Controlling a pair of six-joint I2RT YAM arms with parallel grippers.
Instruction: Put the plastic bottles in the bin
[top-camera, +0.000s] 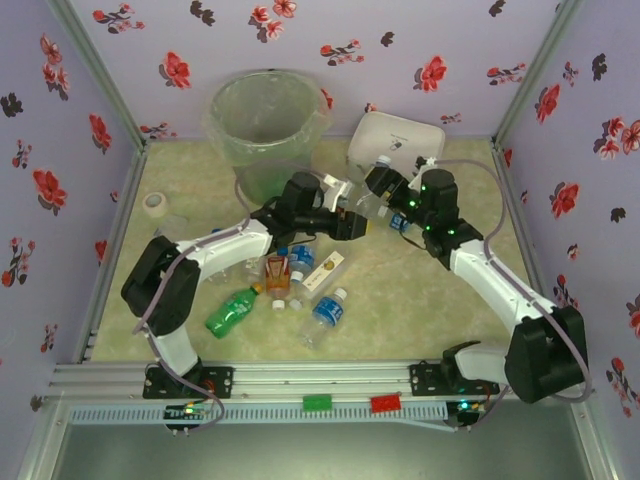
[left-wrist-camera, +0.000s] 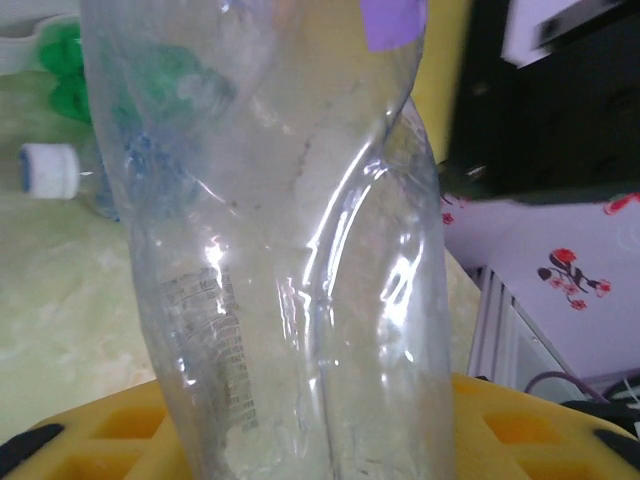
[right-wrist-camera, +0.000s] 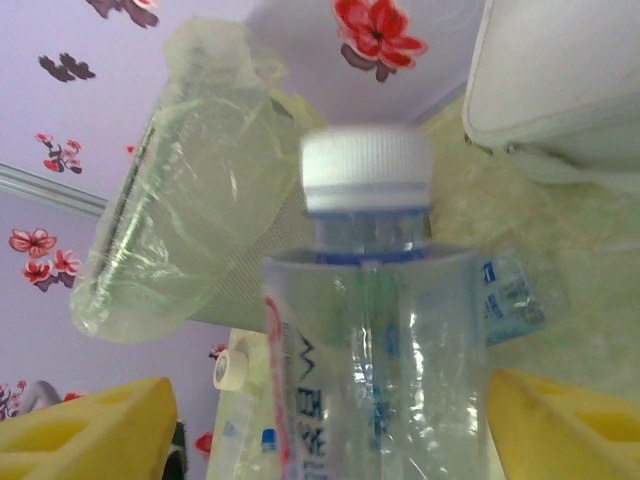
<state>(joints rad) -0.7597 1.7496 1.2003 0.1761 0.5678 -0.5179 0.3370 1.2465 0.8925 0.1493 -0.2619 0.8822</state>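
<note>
Plastic bottles (top-camera: 327, 312) mostly clear, blue-labelled, one green

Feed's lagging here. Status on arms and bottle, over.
Left gripper shut on clear bottle. Right gripper open around it. Bin close by, nothing blocking.

On my right wrist feed a clear bottle (right-wrist-camera: 375, 360) stands up the middle of the frame, with a white cap (right-wrist-camera: 366, 170) on top. My right gripper (right-wrist-camera: 330, 425) has its yellow fingers (right-wrist-camera: 95, 430) spread wide in the lower corners, and the lower-left one is clear of the bottle. The bin (right-wrist-camera: 160, 190) slants across the upper left. A white box (right-wrist-camera: 560, 90) sits at the upper right.
</note>
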